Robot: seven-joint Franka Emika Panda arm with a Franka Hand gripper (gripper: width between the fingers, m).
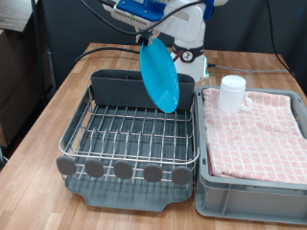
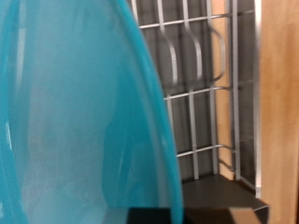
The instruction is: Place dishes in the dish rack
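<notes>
The turquoise-blue plate point(image 1: 160, 77) hangs on edge, tilted, above the back right part of the dish rack point(image 1: 134, 134). My gripper point(image 1: 153, 38) holds it by its upper rim; the fingers themselves are hard to make out. In the wrist view the plate point(image 2: 75, 112) fills most of the picture, with the rack's silver wires point(image 2: 201, 84) behind it. The white mug point(image 1: 233, 93) stands upside down on the pink checked cloth in the exterior view's right. The rack's tall grey caddy point(image 1: 120, 84) is at its back. The wooden spoon is out of view.
A grey bin point(image 1: 249, 187) lined with pink checked cloth point(image 1: 259, 134) sits right of the rack. A row of round grey tabs point(image 1: 123, 170) lines the rack's front. All rests on a wooden table point(image 1: 48, 115). Dark cloth and cables hang behind.
</notes>
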